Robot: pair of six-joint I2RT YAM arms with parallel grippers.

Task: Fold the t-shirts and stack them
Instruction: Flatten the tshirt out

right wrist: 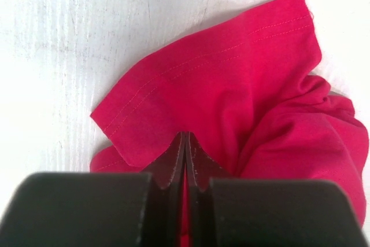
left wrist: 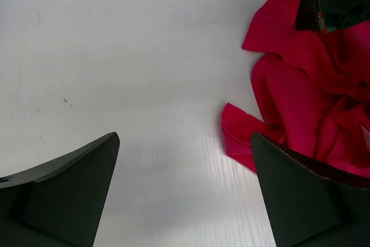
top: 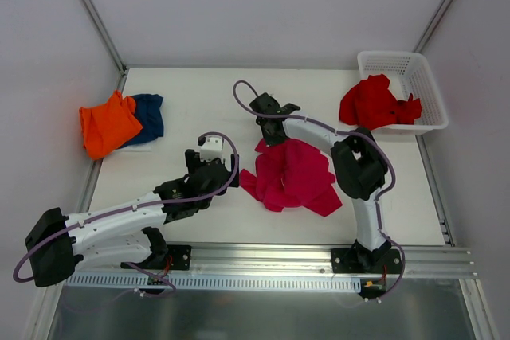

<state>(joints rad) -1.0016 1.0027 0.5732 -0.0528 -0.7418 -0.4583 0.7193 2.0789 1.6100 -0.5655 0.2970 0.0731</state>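
My right gripper [right wrist: 185, 143] is shut and empty, just over the pink shirt [top: 295, 177], mid-table. My left gripper [left wrist: 184, 140] gapes wide just left of it. The orange shirt [top: 107, 125] and navy shirt [top: 149, 115] lie far left; the red shirt [top: 374, 103] drapes over the basket [top: 422, 77], far right.

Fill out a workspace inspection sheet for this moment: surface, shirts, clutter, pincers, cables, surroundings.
Surface: white table, faint scuffs.
Job's things: magenta-pink t-shirt crumpled at centre; orange t-shirt overlapping navy t-shirt at far left; red t-shirt bunched over the basket's left rim.
Clutter: white mesh basket in the far right corner; nothing else seen.
Pincers: left pincer open, holding nothing, beside the magenta-pink t-shirt; right pincer shut, holding nothing, over the magenta-pink t-shirt.
Cables: purple cables loop along both arms.
Surroundings: grey walls, metal frame posts, rail at the near edge.
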